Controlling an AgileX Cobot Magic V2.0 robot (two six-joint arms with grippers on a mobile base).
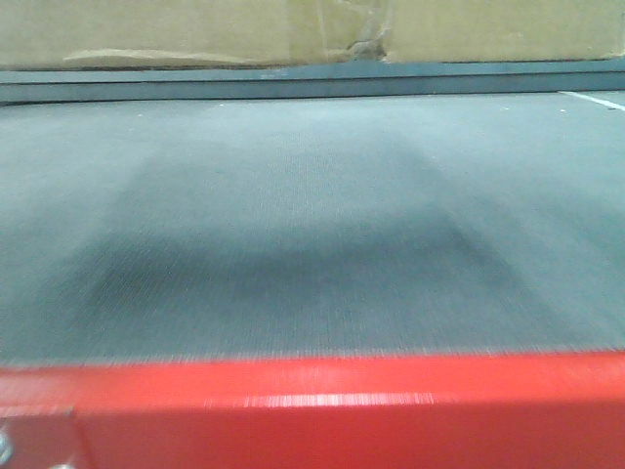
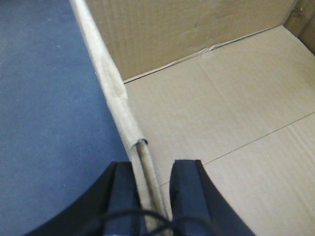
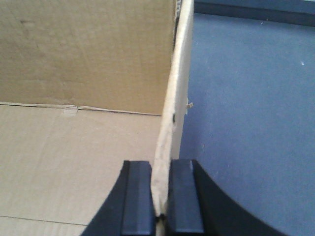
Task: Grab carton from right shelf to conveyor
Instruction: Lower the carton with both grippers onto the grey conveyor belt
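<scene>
Left claw (image 2: 153, 168) closed on the left wall of the carton (image 2: 221, 123), right claw (image 3: 160, 164) closed on the opposite wall: one finger inside, one outside, so both arms share the load. Carton hangs between claws, over the conveyor (image 1: 312, 244); shadow on belt suggests not yet set down

left end effector (image 2: 153, 166): clamped tight | right end effector (image 3: 160, 164): clamped tight
</scene>
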